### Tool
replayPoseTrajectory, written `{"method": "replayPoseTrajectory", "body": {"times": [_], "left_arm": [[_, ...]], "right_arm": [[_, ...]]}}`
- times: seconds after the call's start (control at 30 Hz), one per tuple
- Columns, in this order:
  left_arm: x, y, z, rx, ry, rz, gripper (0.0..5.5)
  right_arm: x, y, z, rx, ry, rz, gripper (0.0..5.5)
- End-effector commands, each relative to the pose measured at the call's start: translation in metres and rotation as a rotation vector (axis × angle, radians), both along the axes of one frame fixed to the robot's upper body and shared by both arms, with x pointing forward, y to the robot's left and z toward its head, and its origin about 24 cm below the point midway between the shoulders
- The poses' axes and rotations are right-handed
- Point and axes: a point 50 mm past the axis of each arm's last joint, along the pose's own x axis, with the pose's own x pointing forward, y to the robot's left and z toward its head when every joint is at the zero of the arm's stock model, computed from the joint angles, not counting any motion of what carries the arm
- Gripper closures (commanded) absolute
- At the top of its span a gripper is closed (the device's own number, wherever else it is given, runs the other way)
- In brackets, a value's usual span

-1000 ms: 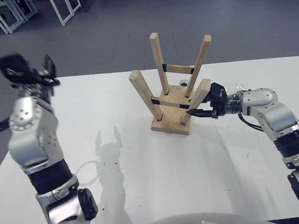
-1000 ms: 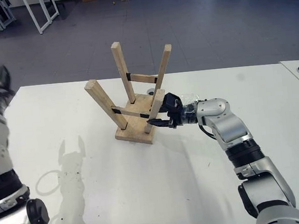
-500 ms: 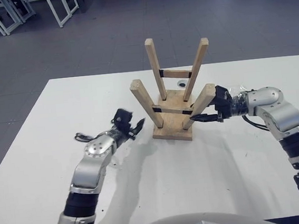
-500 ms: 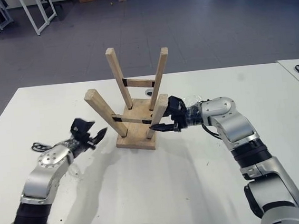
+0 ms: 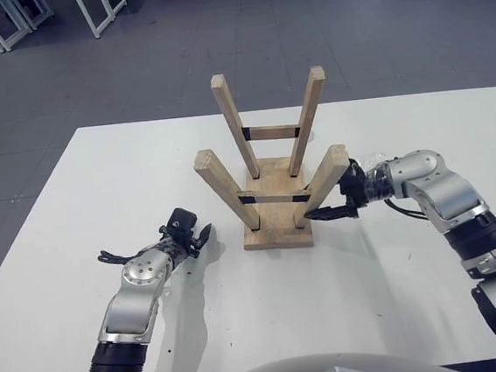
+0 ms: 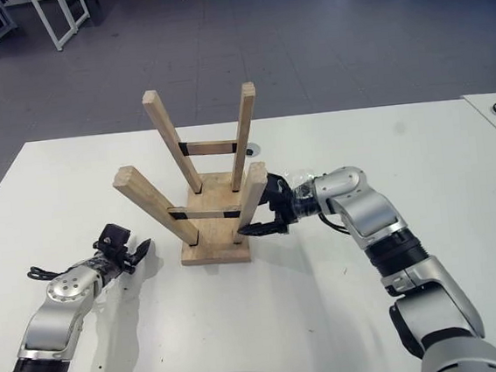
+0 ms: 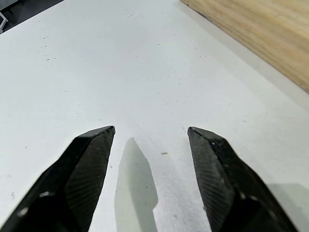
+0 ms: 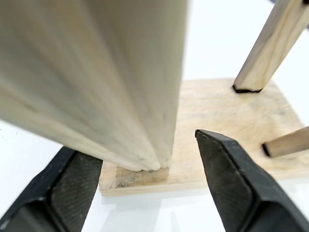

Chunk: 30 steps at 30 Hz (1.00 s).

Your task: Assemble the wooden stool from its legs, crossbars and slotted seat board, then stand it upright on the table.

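Seen from the head, the stool [image 5: 274,198] sits upside down on the white table [image 5: 98,183]. Its seat board [image 5: 275,234] lies flat and its four legs point up, with the left gripper [image 5: 202,235] low just to its left and the right gripper [image 5: 319,209] at the near right leg [image 5: 323,185]. From the left wrist, the left gripper's fingers [image 7: 87,164] are partly apart over the table, near the seat board's edge. From the right wrist, the right gripper's fingers [image 8: 227,179] are spread on both sides of that leg's bottom end, with a gap beside one finger.

The head stereo pair looks down over the table [image 5: 83,211]; both wrist cameras sit close, sharing the seat board [image 8: 217,111].
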Motion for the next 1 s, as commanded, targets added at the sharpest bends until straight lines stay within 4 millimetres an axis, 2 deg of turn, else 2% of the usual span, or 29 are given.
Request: {"method": "replayPoseTrajectory", "body": {"times": [0.03,0.13,0.2,0.27,0.3,0.37,0.43,0.5,0.57,0.7,0.8,0.83,0.87,0.93,1.0], "left_arm": [[-0.005,-0.004,0.0,0.015,0.004,0.004,2.71],[-0.008,-0.011,0.0,0.002,0.005,0.001,2.71],[-0.01,-0.016,-0.001,-0.008,0.009,0.001,2.71],[-0.012,-0.019,-0.002,-0.025,0.012,0.01,2.71],[-0.014,-0.021,-0.002,-0.034,0.013,0.016,2.71],[-0.018,-0.023,-0.004,-0.049,0.022,0.028,2.71],[-0.024,-0.023,-0.007,-0.057,0.039,0.042,2.71],[-0.028,-0.024,-0.008,-0.068,0.049,0.054,2.71],[-0.031,-0.024,-0.009,-0.075,0.053,0.067,2.71],[-0.03,-0.023,-0.011,-0.077,0.058,0.075,2.71],[-0.028,-0.024,-0.012,-0.077,0.061,0.069,2.71],[-0.029,-0.024,-0.012,-0.077,0.063,0.068,2.71],[-0.029,-0.024,-0.013,-0.077,0.066,0.066,2.71],[-0.029,-0.025,-0.013,-0.077,0.069,0.061,2.71],[-0.028,-0.025,-0.013,-0.076,0.068,0.057,2.71]], "right_arm": [[-0.008,-0.039,0.011,-0.246,-0.013,0.054,1.42],[-0.015,-0.072,0.015,-0.423,0.024,0.042,0.88],[-0.003,-0.079,0.028,-0.435,-0.094,-0.083,0.57],[0.017,-0.069,0.059,-0.219,-0.255,-0.348,0.73],[0.018,-0.056,0.078,-0.025,-0.292,-0.458,0.89],[0.005,-0.034,0.108,0.33,-0.274,-0.62,1.21],[-0.014,-0.021,0.122,0.577,-0.172,-0.751,1.67],[-0.034,-0.002,0.124,0.701,-0.037,-0.744,1.67],[-0.048,0.011,0.124,0.717,0.016,-0.708,1.67],[-0.057,0.03,0.136,0.75,0.052,-0.638,1.67],[-0.055,0.032,0.18,1.039,-0.02,-0.622,1.67],[-0.055,0.034,0.18,1.05,0.004,-0.618,1.67],[-0.056,0.038,0.17,1.009,0.046,-0.621,1.67],[-0.061,0.049,0.119,0.787,0.204,-0.649,1.67],[-0.076,0.052,0.066,0.555,0.335,-0.672,1.67]]}}
